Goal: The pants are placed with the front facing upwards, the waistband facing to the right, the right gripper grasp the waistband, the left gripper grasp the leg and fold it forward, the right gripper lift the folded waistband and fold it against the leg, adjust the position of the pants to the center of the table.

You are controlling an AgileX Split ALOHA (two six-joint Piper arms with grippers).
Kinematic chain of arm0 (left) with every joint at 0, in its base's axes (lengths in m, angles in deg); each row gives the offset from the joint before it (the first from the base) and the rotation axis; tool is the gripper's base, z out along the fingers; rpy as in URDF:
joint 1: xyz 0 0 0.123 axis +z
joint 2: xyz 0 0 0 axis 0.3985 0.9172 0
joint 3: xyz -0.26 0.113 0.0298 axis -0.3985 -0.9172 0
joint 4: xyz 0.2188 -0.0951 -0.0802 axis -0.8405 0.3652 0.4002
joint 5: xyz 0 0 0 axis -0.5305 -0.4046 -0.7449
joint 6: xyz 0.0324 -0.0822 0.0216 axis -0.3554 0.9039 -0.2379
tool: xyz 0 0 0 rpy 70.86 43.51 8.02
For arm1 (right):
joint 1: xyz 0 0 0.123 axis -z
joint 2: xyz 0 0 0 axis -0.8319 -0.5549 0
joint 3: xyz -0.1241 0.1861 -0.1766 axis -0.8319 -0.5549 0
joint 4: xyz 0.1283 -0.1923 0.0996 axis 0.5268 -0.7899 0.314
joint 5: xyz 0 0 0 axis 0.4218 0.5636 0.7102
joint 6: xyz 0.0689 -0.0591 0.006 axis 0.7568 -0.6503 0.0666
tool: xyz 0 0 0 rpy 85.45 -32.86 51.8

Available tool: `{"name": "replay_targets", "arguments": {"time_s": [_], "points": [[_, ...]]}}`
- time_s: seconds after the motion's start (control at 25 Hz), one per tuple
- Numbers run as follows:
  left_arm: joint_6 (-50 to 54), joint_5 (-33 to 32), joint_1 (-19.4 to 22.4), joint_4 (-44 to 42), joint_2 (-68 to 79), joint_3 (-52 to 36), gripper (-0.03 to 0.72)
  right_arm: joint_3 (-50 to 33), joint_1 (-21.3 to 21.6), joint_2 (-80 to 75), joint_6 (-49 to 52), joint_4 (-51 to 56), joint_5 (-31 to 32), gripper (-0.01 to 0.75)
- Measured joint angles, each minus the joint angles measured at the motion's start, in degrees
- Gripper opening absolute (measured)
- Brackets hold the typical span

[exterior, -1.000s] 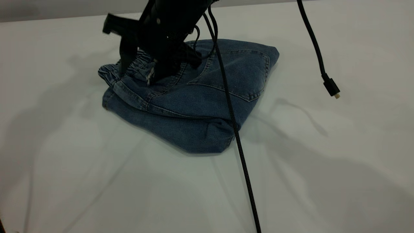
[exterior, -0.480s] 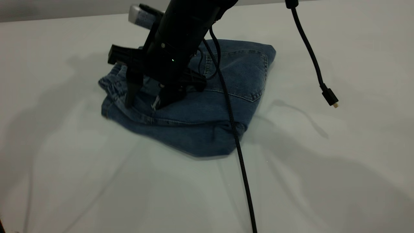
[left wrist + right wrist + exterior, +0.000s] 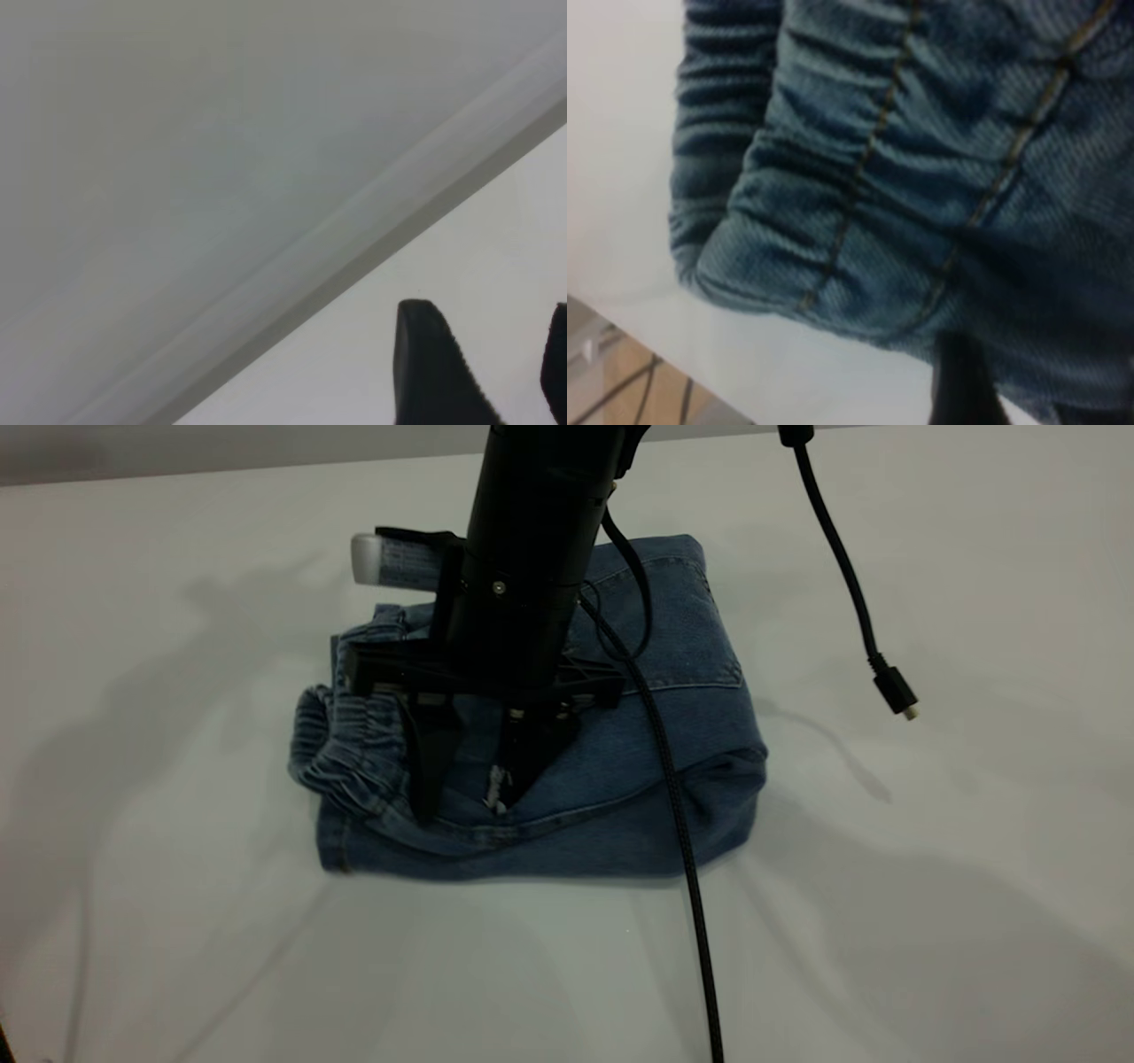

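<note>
Exterior view: the right gripper [image 3: 465,802] stands near frame center, its two wedge fingers [image 3: 434,766] spread apart, tips pressing down on the folded pants [image 3: 673,691] just beside the waistband [image 3: 350,757], which bunches at the left end of the bundle. A braided cable [image 3: 682,841] crosses the denim toward the lower edge; a second cable with a loose plug [image 3: 893,691] hangs at upper right. The pants lie folded on the white surface [image 3: 930,921]. The right wrist view alone shows the gathered elastic up close with tan stitching. The left wrist view shows only the left gripper [image 3: 492,372], fingers parted, over bare surface away from the denim.
</note>
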Motion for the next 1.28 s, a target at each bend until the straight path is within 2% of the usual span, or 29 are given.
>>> {"name": "replay_targets", "arguments": {"time_s": [0.4, 0.6, 0.72, 0.88, 1.08, 1.28], "points": [[0.0, -0.3, -0.1, 3.3, -0.1, 0.0, 0.309, 3.8, 0.0, 7.0, 0.7, -1.9, 0.7, 0.346], [-0.3, -2.2, -0.1, 2.6, -2.1, -0.1, 0.309, 9.2, 0.0, 12.7, 0.7, -6.8, 7.5, 0.344], [-0.3, -3.2, -0.1, 2.5, -4.5, -0.1, 0.309, 10.9, 0.0, 17.7, -0.4, -10.2, 8.3, 0.331], [-0.3, -4.5, -0.1, 2.4, -8.8, -0.1, 0.309, 10.9, 0.0, 25.5, 0.4, -15.7, 8.4, 0.3], [-0.3, -7.1, -0.1, 0.7, -14.6, -0.1, 0.309, 10.3, 0.0, 36.3, 0.7, -16.3, 8.4, 0.273], [-0.3, -10.2, -0.1, -2.2, -20.8, -0.1, 0.309, 3.8, 0.0, 49.0, 1.0, -19.1, 8.4, 0.269]]}}
